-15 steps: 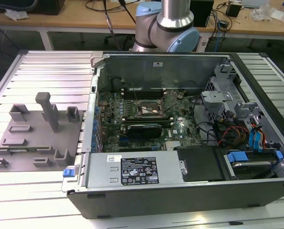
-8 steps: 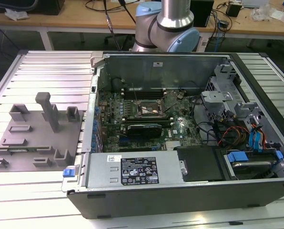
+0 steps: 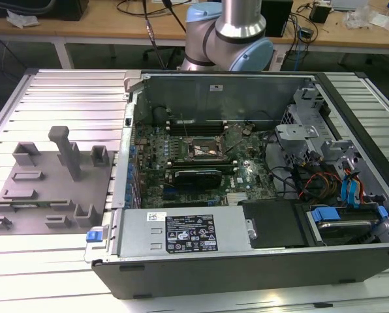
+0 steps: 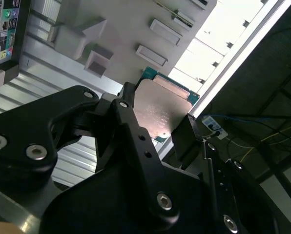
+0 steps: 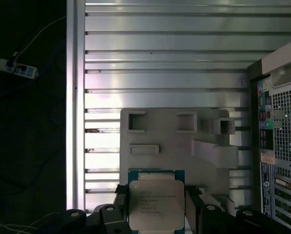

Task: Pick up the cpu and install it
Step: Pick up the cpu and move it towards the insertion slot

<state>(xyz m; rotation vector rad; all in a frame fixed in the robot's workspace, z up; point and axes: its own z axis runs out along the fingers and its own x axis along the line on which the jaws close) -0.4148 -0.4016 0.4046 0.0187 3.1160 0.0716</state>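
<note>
Pinched with the gripper [image 5: 156, 196] across two opposite edges of the cpu [image 5: 156, 204], metal lid bare in both wrist views, probably gripped that way to spare the contact face. Hung high over the slatted table [image 5: 160, 48], outside the computer case [image 3: 247, 277]. Floated above the grey fixture plate [image 3: 44, 195] beside the case's wall, presumably its pickup spot. Spotted the socket [image 3: 204, 149] mid-board inside the case, seemingly not yet filled.

Exterior view: we log bright, even light; the computer case [image 3: 214, 91] interior sits in soft shade. In both wrist views the slatted table [image 5: 165, 48] glares white, beyond its edge near black. The cpu [image 5: 156, 204] lid shows dull sheen.
</note>
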